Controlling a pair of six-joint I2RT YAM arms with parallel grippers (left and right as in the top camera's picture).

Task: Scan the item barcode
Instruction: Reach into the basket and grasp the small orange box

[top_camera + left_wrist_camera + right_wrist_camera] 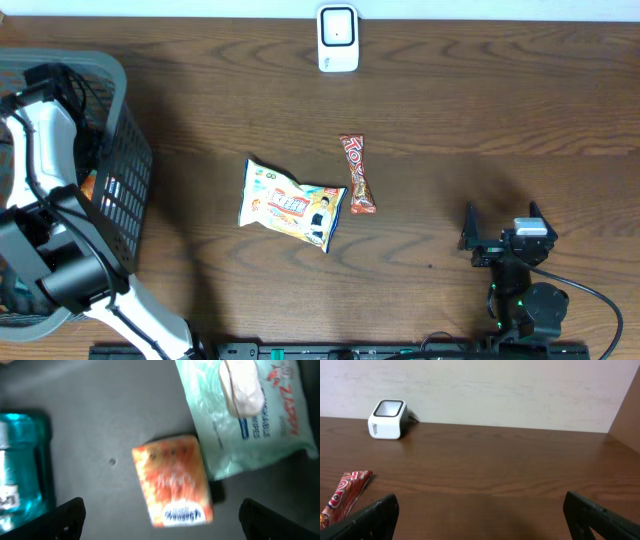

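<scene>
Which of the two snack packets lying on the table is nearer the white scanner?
The slim red candy bar; the wider yellow-and-white bag lies farther from the scanner.

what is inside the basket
The left wrist view shows an orange packet, a pale green wipes pack and a teal bottle. From overhead the left arm covers most of the basket.

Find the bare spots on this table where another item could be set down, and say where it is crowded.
Bare wood: the wide right side between scanner and right gripper; the strip between basket and snack bag. Crowded: snack bag and candy bar lie close together at centre; the basket holds a wipes pack and orange packet.
</scene>
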